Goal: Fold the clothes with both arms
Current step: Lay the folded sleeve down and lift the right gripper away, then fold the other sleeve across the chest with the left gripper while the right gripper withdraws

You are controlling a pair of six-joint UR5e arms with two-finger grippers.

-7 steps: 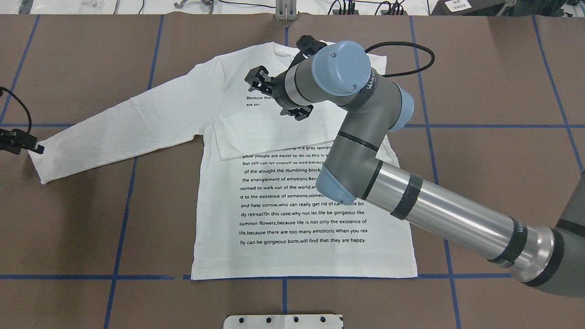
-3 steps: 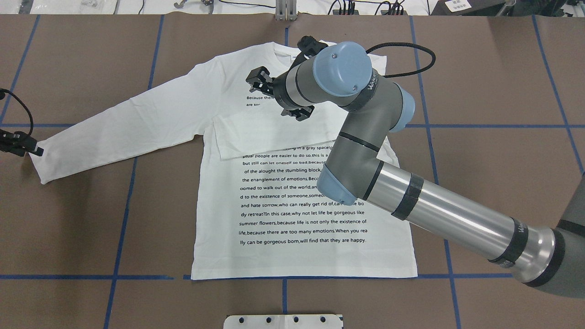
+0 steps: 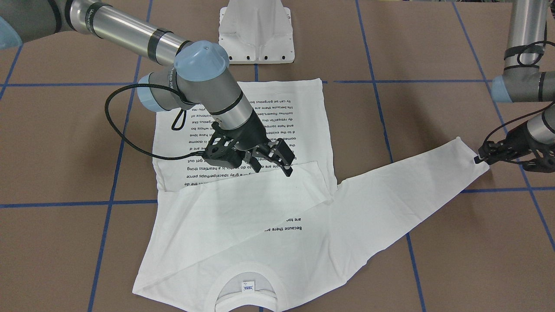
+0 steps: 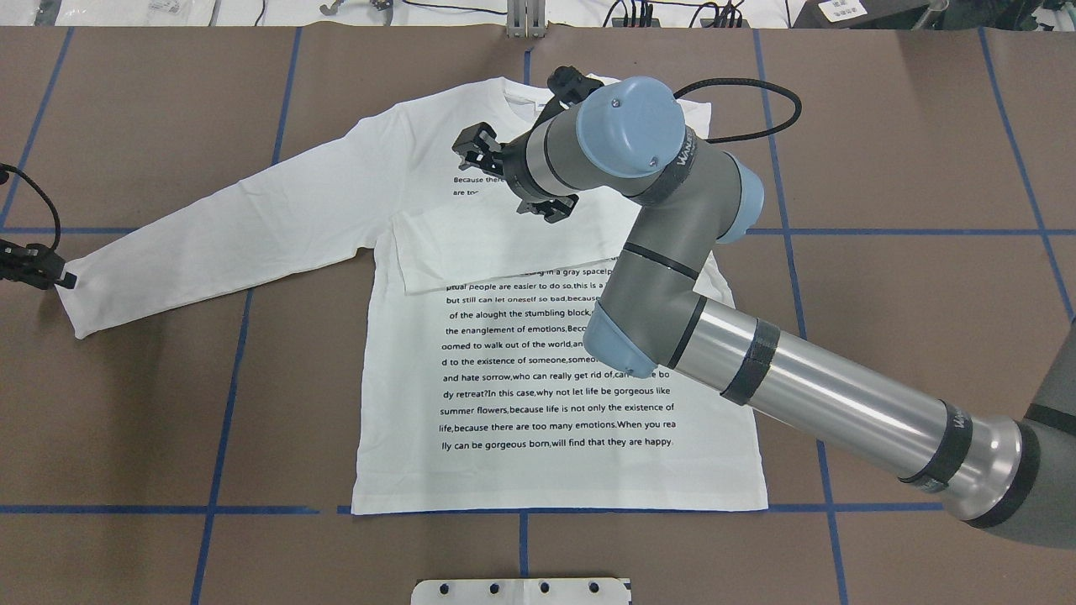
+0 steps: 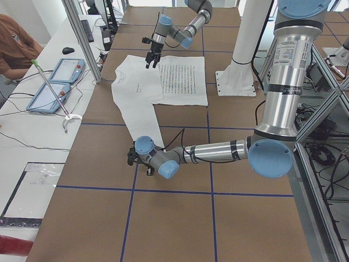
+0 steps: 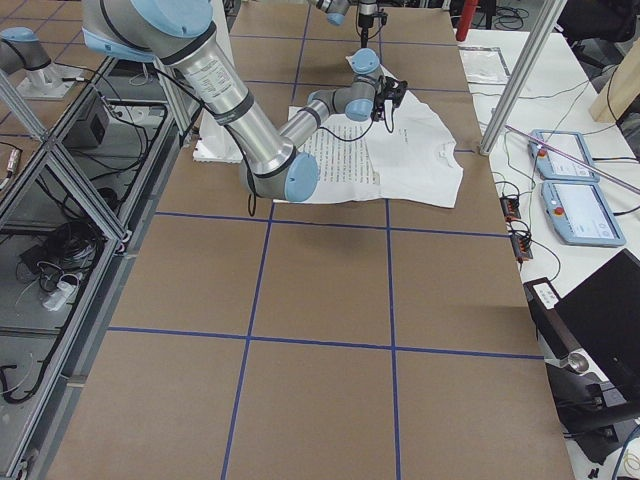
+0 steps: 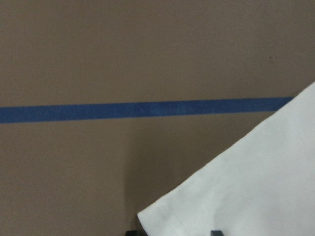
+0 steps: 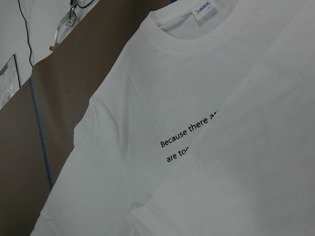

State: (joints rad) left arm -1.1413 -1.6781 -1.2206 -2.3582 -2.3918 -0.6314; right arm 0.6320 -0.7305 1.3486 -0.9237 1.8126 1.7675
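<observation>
**Your left gripper (image 3: 478,160) is at the cuff; your right gripper (image 3: 273,168) hangs empty over the chest.**

The white long-sleeved T-shirt (image 4: 555,395) lies flat on the brown table (image 4: 883,168), text side up, with its collar (image 3: 247,271) on the far side from the robot. One sleeve (image 3: 243,199) is folded across the chest, and the other (image 4: 227,235) stretches out to the left. At that sleeve's cuff (image 4: 71,302), your left wrist view shows the fingertips a little apart with the cuff's corner between them. You cannot tell whether they press the cloth. Your right gripper hovers well above the folded sleeve, jaws apart, gripping nothing.
</observation>
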